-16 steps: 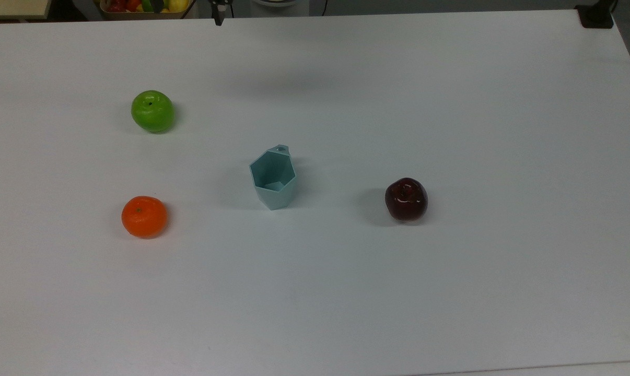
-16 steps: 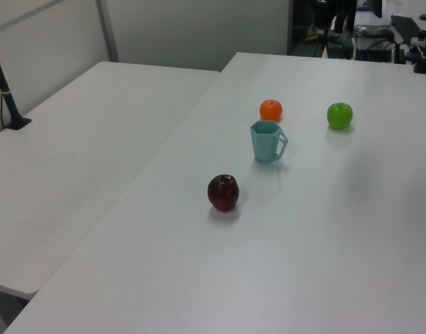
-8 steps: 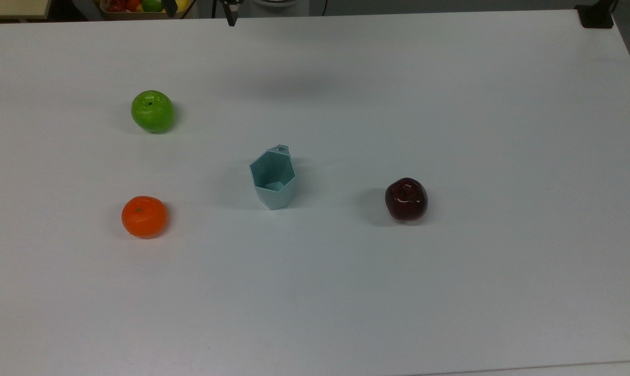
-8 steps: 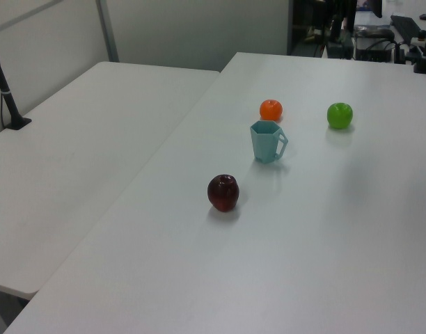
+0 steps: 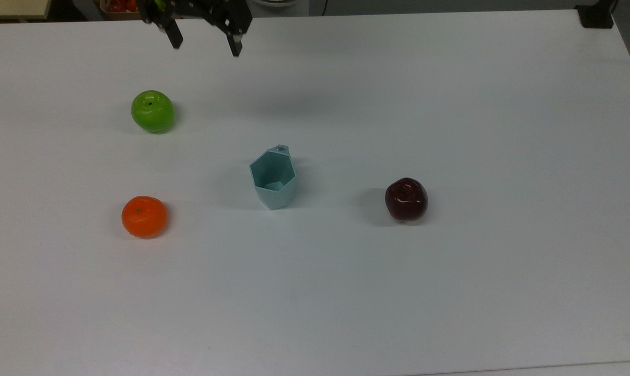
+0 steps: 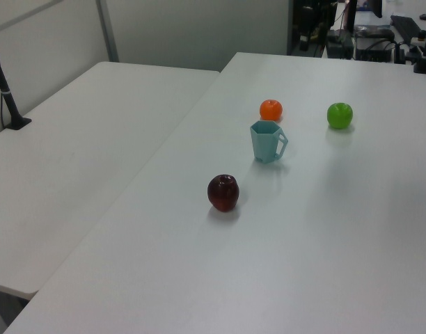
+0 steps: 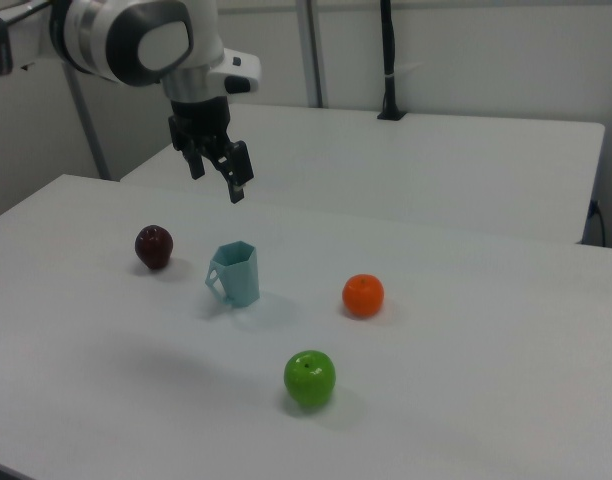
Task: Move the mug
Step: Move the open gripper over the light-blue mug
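Jaws spread wide, nothing between them. Gripper point(image 5: 205, 46) hangs in the air, fingertips pointing down, well clear of the table point(image 5: 451, 104). In the right view the gripper point(image 7: 215, 178) sits above and a little behind the mug point(image 7: 236, 273), with open air between fingertips and rim.

Mug point(image 5: 273, 178) stands upright on the table, below the jaws and well apart from them; in the top view it lies further down the picture and to the top view's right of the gripper. Nothing touches it.

Progress: judged as approach stage only. No contact, no grasp, mug not yet shifted. Left to do: bring the jaws over the mug, come down, close on a wall or the handle, carry it, set it down.

Outward from the jaws: green apple point(image 5: 152, 110) is the nearest fruit in the top view, below and to the top view's left of the gripper. Orange point(image 5: 144, 216) is further off the same way; dark red apple point(image 5: 406, 199) lies beyond the mug on the top view's right. All stand apart from the mug.

View differences: the right view shows the arm and the gripper's height over the table, which the top view flattens. The left view shows the handle point(image 6: 280, 142) in profile, on the left view's right of the mug; the top view gives just a small tab at the rim's far edge.
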Tool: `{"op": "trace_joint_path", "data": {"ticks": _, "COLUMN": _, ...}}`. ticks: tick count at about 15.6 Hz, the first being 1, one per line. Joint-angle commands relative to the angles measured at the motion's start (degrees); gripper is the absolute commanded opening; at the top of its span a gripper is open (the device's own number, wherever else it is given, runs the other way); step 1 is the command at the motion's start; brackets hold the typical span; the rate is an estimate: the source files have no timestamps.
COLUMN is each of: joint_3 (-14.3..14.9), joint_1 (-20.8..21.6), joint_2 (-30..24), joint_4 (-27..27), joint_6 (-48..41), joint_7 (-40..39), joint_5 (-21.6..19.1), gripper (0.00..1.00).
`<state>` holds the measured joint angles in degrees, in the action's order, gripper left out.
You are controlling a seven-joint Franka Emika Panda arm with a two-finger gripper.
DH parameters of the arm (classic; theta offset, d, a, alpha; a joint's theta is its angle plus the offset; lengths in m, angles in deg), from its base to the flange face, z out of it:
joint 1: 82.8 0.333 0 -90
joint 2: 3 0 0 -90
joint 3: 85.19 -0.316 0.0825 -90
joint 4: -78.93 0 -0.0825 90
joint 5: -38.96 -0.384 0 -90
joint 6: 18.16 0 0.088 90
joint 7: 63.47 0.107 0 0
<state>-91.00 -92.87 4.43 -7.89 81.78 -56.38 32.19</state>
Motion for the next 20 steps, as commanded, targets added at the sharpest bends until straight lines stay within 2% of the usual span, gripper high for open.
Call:
{"op": "trace_joint_path", "data": {"ticks": 1, "joint_3": 0.01, "joint_1": 1.28, "joint_2": 2.84, "joint_4": -0.37, "joint_6": 4.02, "joint_7": 6.79, "joint_5": -1.32, "gripper": 1.0}}
{"op": "trace_joint_path", "data": {"ticks": 4, "joint_3": 0.01, "joint_1": 3.3, "joint_2": 5.3, "joint_4": -0.46, "joint_6": 4.12, "joint_7": 6.72, "joint_5": -1.06, "gripper": 1.0}}
{"op": "trace_joint_path", "data": {"ticks": 6, "joint_3": 0.01, "joint_1": 3.83, "joint_2": 5.57, "joint_4": -1.16, "joint_6": 4.03, "joint_7": 3.57, "joint_5": -0.88, "gripper": 0.99}}
{"op": "trace_joint_path", "data": {"ticks": 7, "joint_3": 0.01, "joint_1": 4.61, "joint_2": 5.75, "joint_4": -1.86, "joint_6": 3.85, "joint_7": 0.51, "joint_5": -0.88, "gripper": 0.97}}
{"op": "trace_joint_path", "data": {"ticks": 10, "joint_3": 0.01, "joint_1": 7.07, "joint_2": 5.49, "joint_4": -5.8, "joint_6": 4.46, "joint_7": -0.23, "joint_5": -0.53, "gripper": 0.92}}
{"op": "trace_joint_path", "data": {"ticks": 11, "joint_3": 0.01, "joint_1": 7.78, "joint_2": 5.14, "joint_4": -7.65, "joint_6": 6.56, "joint_7": -0.32, "joint_5": -0.36, "gripper": 0.91}}
{"op": "trace_joint_path", "data": {"ticks": 15, "joint_3": -0.08, "joint_1": 9.18, "joint_2": 0.13, "joint_4": -20.47, "joint_6": 21.75, "joint_7": -0.23, "joint_5": -0.35, "gripper": 0.87}}
{"op": "trace_joint_path", "data": {"ticks": 20, "joint_3": -0.08, "joint_1": 11.39, "joint_2": 0.12, "joint_4": -27.51, "joint_6": 33.45, "joint_7": 0.03, "joint_5": -0.35, "gripper": 0.81}}
